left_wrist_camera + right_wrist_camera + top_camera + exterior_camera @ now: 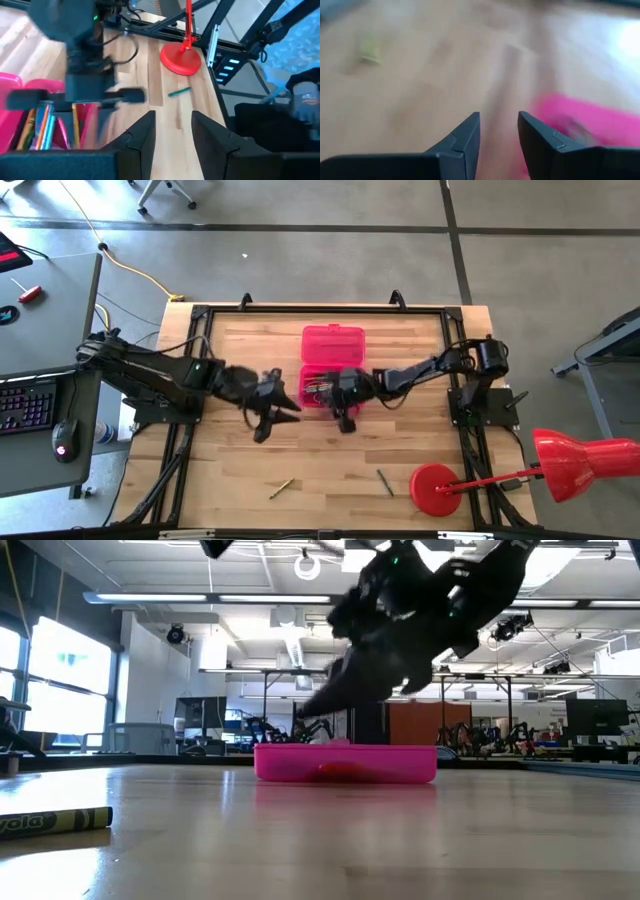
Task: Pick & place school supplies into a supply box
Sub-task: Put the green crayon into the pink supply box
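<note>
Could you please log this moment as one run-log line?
right gripper: open, empty, at supply box | left gripper: open, empty, beside box | two supplies left on table

Wooden counter [230, 460] with a black frame along its edges, red lamp [590, 460] with its round base [436, 490] on the counter's near right corner, keyboard [25, 405] and mouse [64, 438] on a desk beyond the counter's left edge

One camera hangs high and looks straight down on the whole worktop [330, 460]. One sits low on the wood, looking level at the pink pencil case [345, 763] nearby. Two ride the arms, looking closely past their jaws. All four see that case.
</note>
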Controlling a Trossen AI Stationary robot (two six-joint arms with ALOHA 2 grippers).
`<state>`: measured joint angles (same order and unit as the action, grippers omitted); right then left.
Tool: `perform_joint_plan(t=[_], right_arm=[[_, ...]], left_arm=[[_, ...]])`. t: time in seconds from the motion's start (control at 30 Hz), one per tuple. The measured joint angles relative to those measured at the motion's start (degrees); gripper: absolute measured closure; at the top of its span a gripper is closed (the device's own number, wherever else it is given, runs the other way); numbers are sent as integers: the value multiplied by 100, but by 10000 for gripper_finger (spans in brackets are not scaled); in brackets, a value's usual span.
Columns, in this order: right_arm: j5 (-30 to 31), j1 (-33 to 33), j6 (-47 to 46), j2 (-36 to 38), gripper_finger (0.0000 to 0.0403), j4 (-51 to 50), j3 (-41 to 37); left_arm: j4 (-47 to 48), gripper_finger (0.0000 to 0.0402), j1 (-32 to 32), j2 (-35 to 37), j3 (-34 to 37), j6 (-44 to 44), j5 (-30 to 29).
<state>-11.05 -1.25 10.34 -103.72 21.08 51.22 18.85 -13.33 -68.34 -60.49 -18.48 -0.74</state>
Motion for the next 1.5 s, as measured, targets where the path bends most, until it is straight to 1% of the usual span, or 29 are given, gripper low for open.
perform_joint_plan(t=[0.07, 0.13, 0.2, 0.33, 0.4, 0.47, 0.53, 0.6, 0.7, 0.8, 0.87, 0.97, 1.07, 1.2, 1.5], right_arm=[[-308, 282, 1, 0, 291, 273, 0], [-350, 610, 44, 0, 291, 622, 0], [-189, 971, 241, -23, 291, 1053, 3], [475, 1649, 544, -343, 291, 2051, 52], [346, 1836, 712, -627, 291, 2184, 238], [47, 1921, 777, -1000, 291, 2158, 610], [-196, 1952, 687, -1410, 291, 2106, 1073], [-294, 1964, 521, -1819, 291, 2002, 1634], [-361, 1964, 516, -2363, 291, 1339, 2480], [-741, 1964, 498, -2899, 291, 736, 3218], [-1035, 1969, 424, -3200, 291, 609, 3597], [-1197, 1973, 270, -3529, 291, 611, 4012], [-1179, 1963, 339, -3730, 291, 519, 4158], [-1173, 1927, 791, -3896, 291, 428, 4161], [-1268, 1792, 761, -4018, 293, 377, 4170]], left_arm=[[13, 245, -363, -2, 0, -102, -336], [17, 245, -748, -19, 0, -287, -835], [28, 245, -1126, -24, 0, -442, -1478], [254, 245, -1646, 95, 0, -623, -2670], [337, 245, -1766, 251, 0, -736, -3064], [451, 245, -1789, 414, -4, -775, -3257], [531, 245, -1785, 529, -4, -778, -3272], [612, 245, -1780, 636, -2, -772, -3291], [676, 245, -1780, 682, -4, -769, -3298], [755, 245, -1783, 707, 4, -806, -3250], [799, 245, -1783, 717, 0, -882, -3223], [875, 245, -1783, 706, 0, -896, -3183], [882, 245, -1783, 710, 0, -896, -3114], [908, 245, -1783, 708, 0, -876, -3119], [945, 245, -1783, 708, 0, -574, -3170]])
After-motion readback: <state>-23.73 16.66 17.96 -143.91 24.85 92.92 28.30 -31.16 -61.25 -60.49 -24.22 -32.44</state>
